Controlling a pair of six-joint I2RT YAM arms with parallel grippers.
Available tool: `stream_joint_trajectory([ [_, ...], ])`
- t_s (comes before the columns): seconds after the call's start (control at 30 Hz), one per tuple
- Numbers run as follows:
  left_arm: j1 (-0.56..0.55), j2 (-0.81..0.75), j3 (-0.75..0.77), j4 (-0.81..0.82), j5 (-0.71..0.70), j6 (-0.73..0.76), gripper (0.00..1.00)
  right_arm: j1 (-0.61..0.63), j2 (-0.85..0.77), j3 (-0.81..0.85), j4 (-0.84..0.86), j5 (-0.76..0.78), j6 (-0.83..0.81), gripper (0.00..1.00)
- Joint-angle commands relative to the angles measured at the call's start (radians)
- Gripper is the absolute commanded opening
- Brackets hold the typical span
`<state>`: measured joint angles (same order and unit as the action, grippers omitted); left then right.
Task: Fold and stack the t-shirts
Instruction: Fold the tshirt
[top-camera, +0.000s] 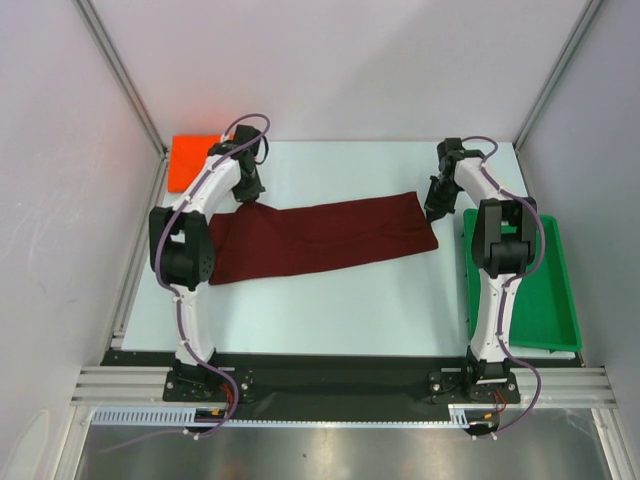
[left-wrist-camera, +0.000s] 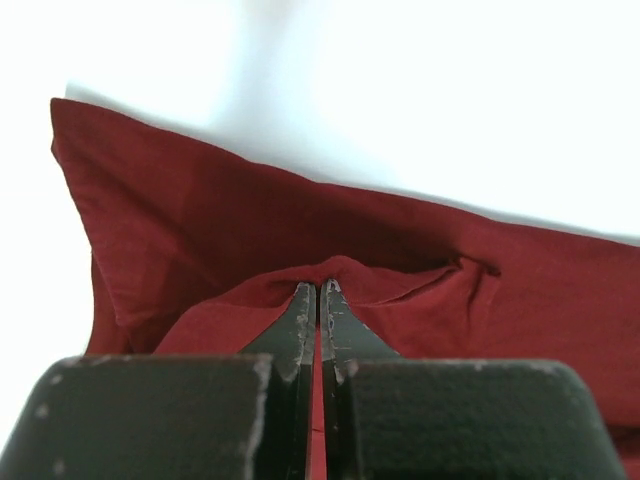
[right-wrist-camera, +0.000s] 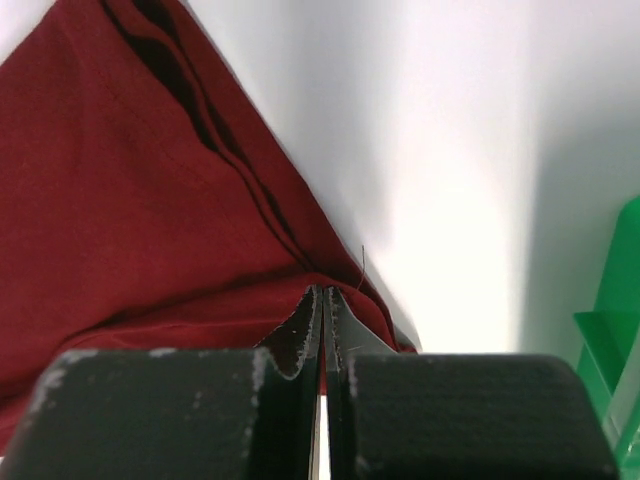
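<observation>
A dark maroon t-shirt (top-camera: 320, 240) lies as a long folded strip across the middle of the table. My left gripper (top-camera: 248, 196) is shut on its far left corner, and the cloth (left-wrist-camera: 300, 220) bunches up around the pinched fingertips. My right gripper (top-camera: 434, 212) is shut on the right end, where the hemmed edge of the maroon cloth (right-wrist-camera: 130, 190) runs up to the closed tips. A bright orange-red t-shirt (top-camera: 190, 160) lies folded at the far left corner of the table, partly behind the left arm.
A green plastic tray (top-camera: 560, 300) sits at the right edge of the table, beside the right arm; its rim (right-wrist-camera: 615, 330) shows in the right wrist view. White walls with metal frame posts enclose the table on three sides.
</observation>
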<state>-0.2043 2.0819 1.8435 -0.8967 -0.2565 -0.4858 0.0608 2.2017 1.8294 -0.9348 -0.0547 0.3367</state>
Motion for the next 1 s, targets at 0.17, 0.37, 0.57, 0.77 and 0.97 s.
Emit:
stream_joint_trajectory([
  [0.17,0.025,-0.052,-0.012,0.024,-0.046,0.001,0.0,0.0,0.004,0.079,-0.009,-0.004,0.016,0.0],
  [0.37,0.046,-0.101,-0.047,0.027,-0.096,-0.007,0.0,-0.003,0.006,0.088,-0.019,0.004,0.021,0.0],
  [0.57,0.063,-0.137,-0.087,0.031,-0.099,-0.022,0.0,-0.013,0.007,0.099,-0.058,0.042,0.038,0.0],
  [0.77,0.071,-0.132,-0.078,0.062,-0.07,-0.01,0.0,-0.024,0.016,0.086,-0.002,0.007,0.027,0.0],
  [0.97,0.071,-0.106,-0.061,0.068,-0.007,-0.004,0.0,-0.019,0.099,0.16,-0.022,-0.03,0.036,0.0],
])
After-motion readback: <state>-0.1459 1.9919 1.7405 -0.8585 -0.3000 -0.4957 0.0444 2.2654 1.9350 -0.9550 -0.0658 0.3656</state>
